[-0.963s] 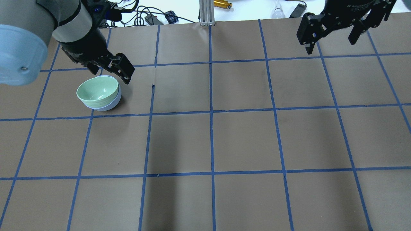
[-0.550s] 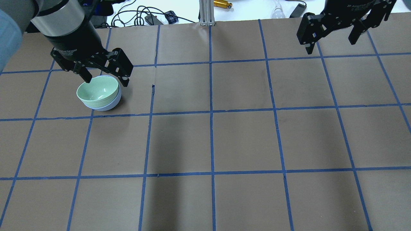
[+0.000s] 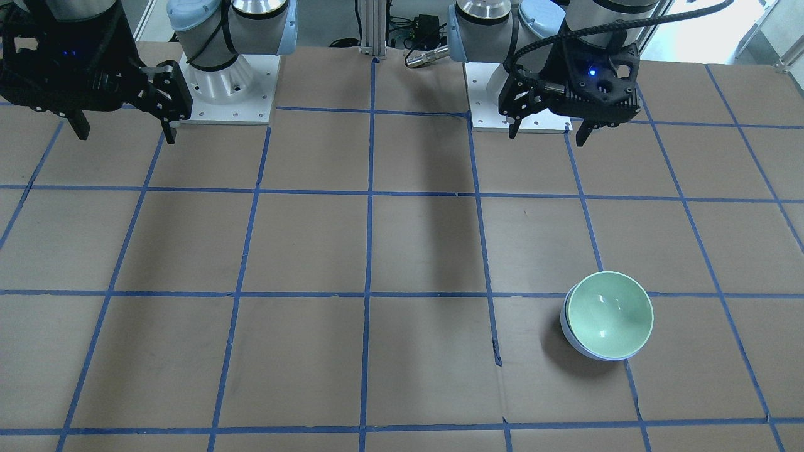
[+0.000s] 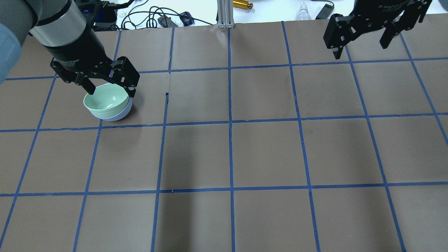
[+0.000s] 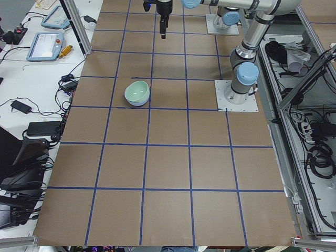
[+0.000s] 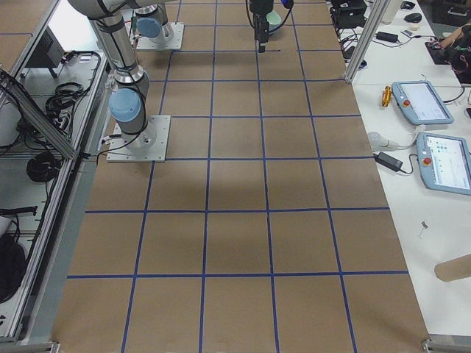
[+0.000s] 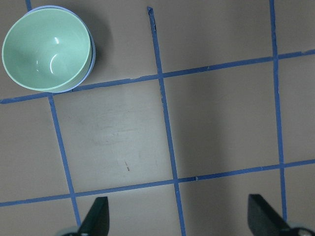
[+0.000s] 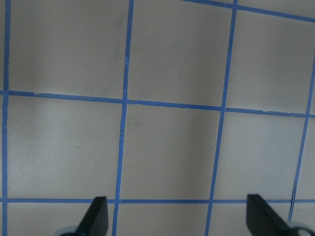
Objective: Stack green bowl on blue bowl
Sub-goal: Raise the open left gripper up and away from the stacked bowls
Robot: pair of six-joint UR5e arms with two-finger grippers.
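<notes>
**Green bowl nested in blue bowl, both hands raised and spread**

The brown, blue-taped surface (image 4: 266, 154) carries the 2 bowls on the robot's left side, over the tape lines well out from the arm bases.

Both arms hold their wrists high, with the fingers pointing straight down. The left hand (image 3: 546, 135) hangs near its own base, its 2 fingers spread wide and gripping nothing. Its wrist camera shows the bowls off in a corner, well apart from the fingertips. The right hand (image 4: 362, 50) hangs over the robot's right side, also spread wide and gripping nothing, with only taped grid beneath it.

The green bowl (image 3: 608, 312) sits upright inside the blue bowl (image 4: 117, 115), tilted slightly off level. Its inside shows only bare glaze with small highlights.

The green bowl covers most of the blue one, so only a crescent of pale rim and outer wall shows. In the overhead view the left hand's fingers overlap the bowls' far rim. Both upper arms are cut off by the picture edges.
</notes>
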